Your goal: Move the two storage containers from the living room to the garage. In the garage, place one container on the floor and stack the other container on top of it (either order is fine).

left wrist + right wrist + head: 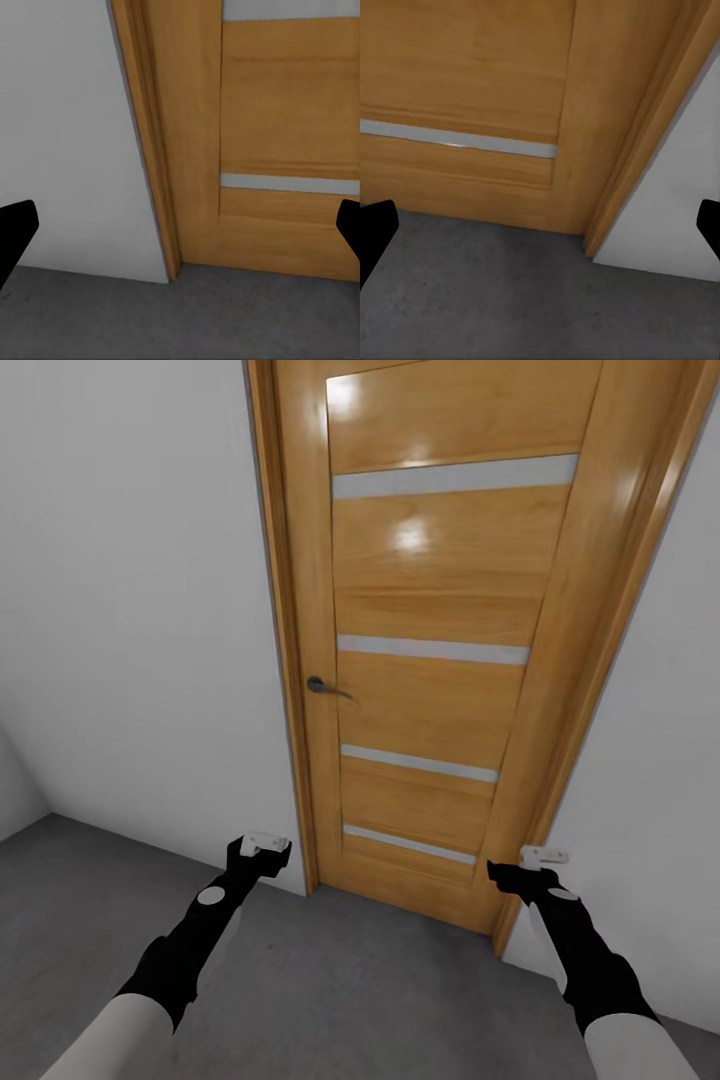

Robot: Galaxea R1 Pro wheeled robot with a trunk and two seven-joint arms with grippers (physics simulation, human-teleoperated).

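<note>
**Facing a closed wooden door with both grippers empty**

Standing close ahead in the head view is a wooden panel door (440,650), shut in its frame (285,660), honey-coloured with four pale grey horizontal strips across it. A dark lever handle (325,685) sits on the door's left edge, about halfway up. White wall (130,610) runs to the left of the frame, and more white wall shows to the right of it. The floor (380,980) is rough, mottled dark grey concrete and reaches right up to the door's bottom edge.

Both arms reach forward, low and well apart. The left gripper (262,850) hangs near the foot of the left side of the frame, above the floor. The right gripper (525,865) hangs near the foot of the right side. Neither touches the door, the wall or the floor.

Seen from the left wrist, the left gripper's (180,232) dark fingertips (15,229) sit at the two edges of the picture, spread wide with nothing between them; beyond lie the frame, wall and concrete. From the right wrist, the right gripper's (540,229) fingertips (375,225) are likewise spread wide and empty, with the door's bottom corner and the concrete beyond.

The concrete around the door carries no orange-red bin.
</note>
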